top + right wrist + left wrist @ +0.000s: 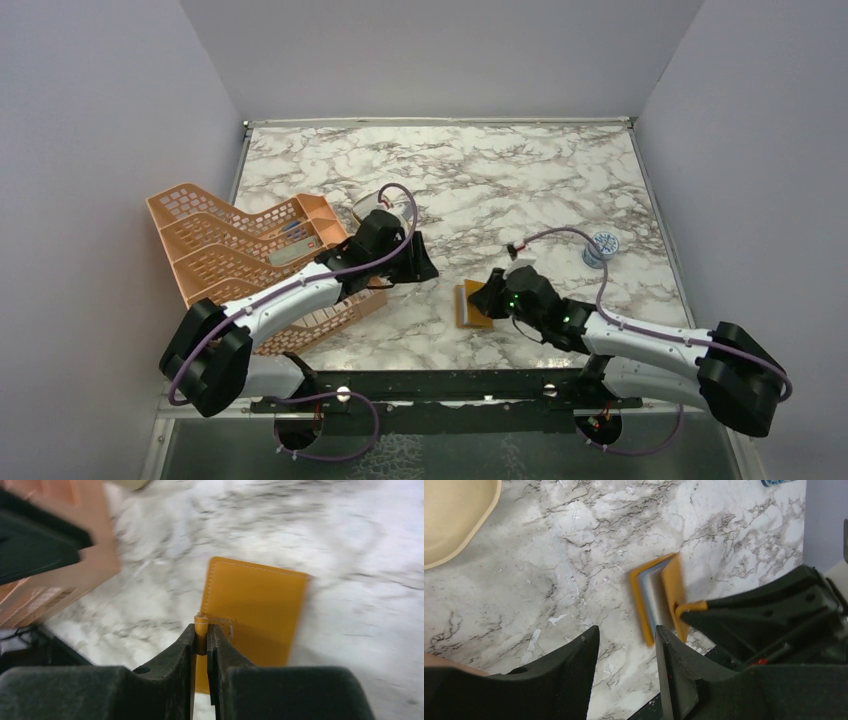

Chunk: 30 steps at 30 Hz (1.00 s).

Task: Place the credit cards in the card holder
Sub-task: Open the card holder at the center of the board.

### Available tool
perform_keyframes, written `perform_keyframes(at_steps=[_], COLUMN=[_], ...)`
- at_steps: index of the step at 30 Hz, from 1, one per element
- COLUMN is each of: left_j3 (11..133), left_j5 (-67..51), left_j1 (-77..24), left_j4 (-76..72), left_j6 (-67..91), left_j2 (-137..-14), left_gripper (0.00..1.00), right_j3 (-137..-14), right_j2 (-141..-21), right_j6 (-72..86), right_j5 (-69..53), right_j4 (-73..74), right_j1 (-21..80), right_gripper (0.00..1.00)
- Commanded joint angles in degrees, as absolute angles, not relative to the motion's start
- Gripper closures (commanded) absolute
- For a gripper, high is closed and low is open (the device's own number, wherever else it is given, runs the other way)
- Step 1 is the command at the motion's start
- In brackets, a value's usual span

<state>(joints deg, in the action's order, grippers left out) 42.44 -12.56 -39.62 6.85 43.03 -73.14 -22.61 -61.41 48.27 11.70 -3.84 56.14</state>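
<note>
Your right gripper (200,630) is clenched on the small strap tab of the card holder (255,605), whose mustard cover spreads just ahead of the jaws over the marble table (350,540). Your left gripper (626,635) stands released, the half-open holder just beyond its gap; the pale layer (651,597) between the flaps is possibly a card, blurred.

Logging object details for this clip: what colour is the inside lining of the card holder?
Pale grey-blue, inside the mustard-orange card holder. It shows best in the left wrist view.
</note>
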Motion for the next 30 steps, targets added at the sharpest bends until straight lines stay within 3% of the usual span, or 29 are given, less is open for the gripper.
perform_keyframes(at_steps=[1,8,16,30], left_j3=[43.6,43.9,41.7,36.5], left_j5=[-13.1,-17.2,-20.6,-26.7], left_j1=[-39.8,-41.1,-41.4,-41.3], left_j4=[8.8,6.5,1.7,-8.0], left_j6=[41.4,41.5,44.7,51.2], left_j2=[-75.2,-78.0,-79.5,-76.0], left_gripper=[0.53,0.53,0.52,0.49], right_j3=[-17.2,-15.5,-22.3,-29.5], right_j2=[-57.7,-56.1,-55.4,-43.2], right_j6=[51.6,50.9,48.1,49.7], right_j5=[3.6,0.4,-10.2,-11.1], right_j4=[-5.5,-3.8,-5.7,0.0], right_j1=[49.1,44.4,44.4,44.4], right_gripper=[0.88,0.88,0.89,0.89])
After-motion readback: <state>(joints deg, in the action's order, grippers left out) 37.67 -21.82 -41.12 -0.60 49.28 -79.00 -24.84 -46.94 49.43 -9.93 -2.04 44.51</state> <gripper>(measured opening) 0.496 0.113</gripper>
